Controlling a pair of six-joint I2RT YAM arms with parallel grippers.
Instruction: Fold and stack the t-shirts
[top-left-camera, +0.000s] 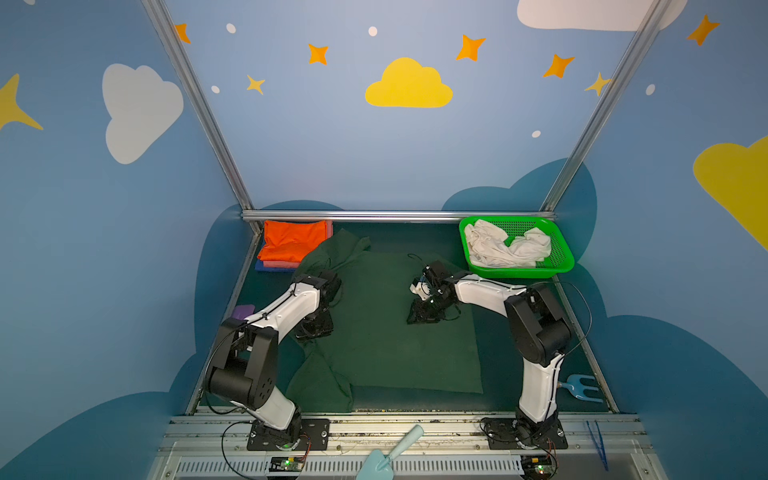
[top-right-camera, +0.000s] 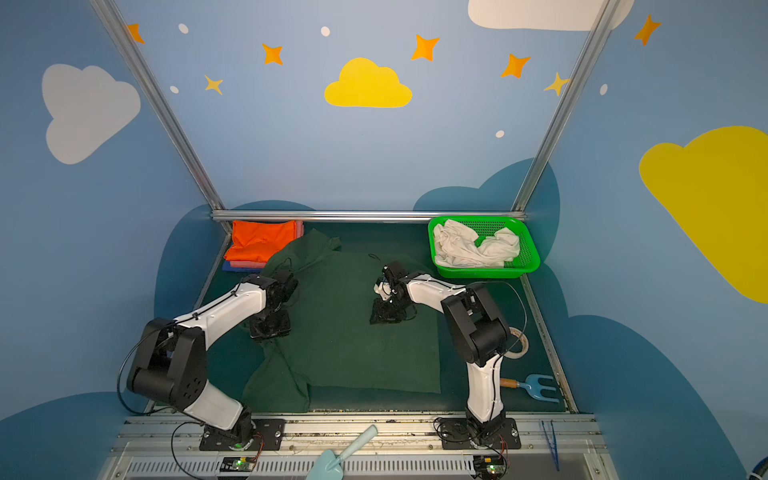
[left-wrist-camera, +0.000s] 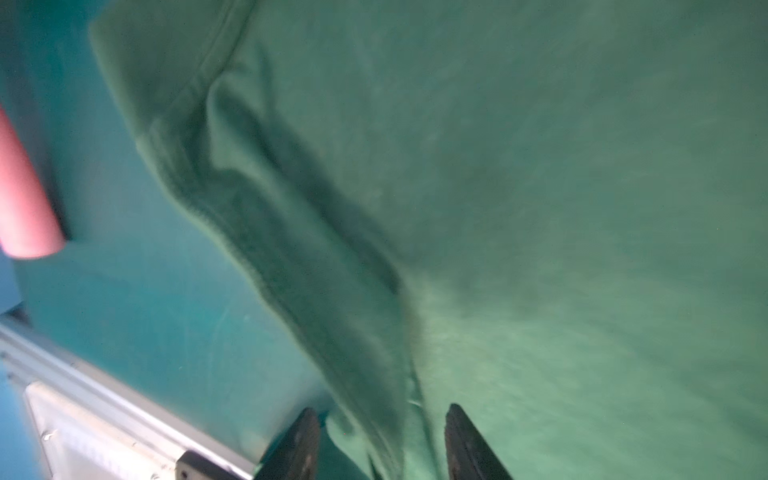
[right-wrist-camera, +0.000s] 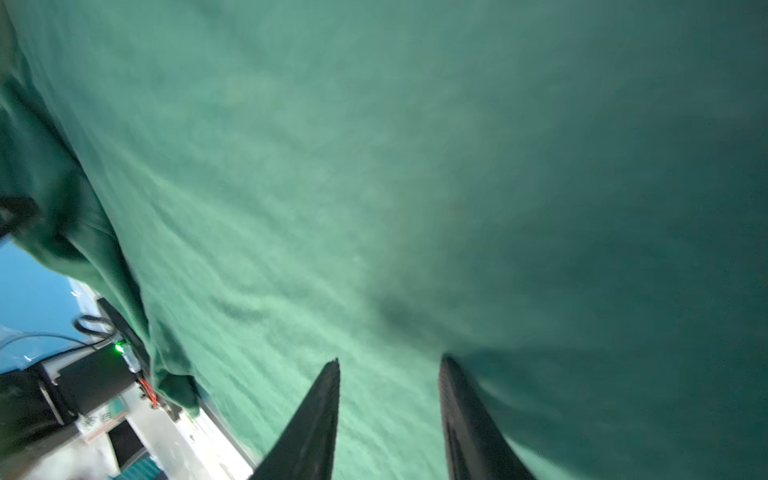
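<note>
Dark green t-shirt (top-left-camera: 395, 345) lies spread over the middle of the mat (top-left-camera: 494, 361) in both top views, mostly flat, w/ a sleeve bunched at the near-left corner and another part rumpled at the far left, next to the folded stack. Left gripper (top-left-camera: 313, 328) is down on the shirt's left edge; in the left wrist view its fingers (left-wrist-camera: 305, 440) stand apart w/ a raised fold of the green cloth running btwn them, filling most of the gap, but can't tell if they actually pinch it (pic blurred). Right gripper (top-left-camera: 422, 316) sits over the shirt's centre-right; in the right wrist view its fingers (right-wrist-camera: 320, 415) are spread, unclenched, only flat cloth beyond them, nothing grasped. Stack at far-left corner: orange t-shirt (top-left-camera: 293, 243) on top, pink t-shirt (top-left-camera: 282, 263) under it, blue t-shirt (top-left-camera: 266, 268) at the bottom, all folded. White t-shirt (top-left-camera: 507, 247) lies crumpled in the green mesh basket (top-left-camera: 561, 266) at far right, well apart from the green shirt
</note>
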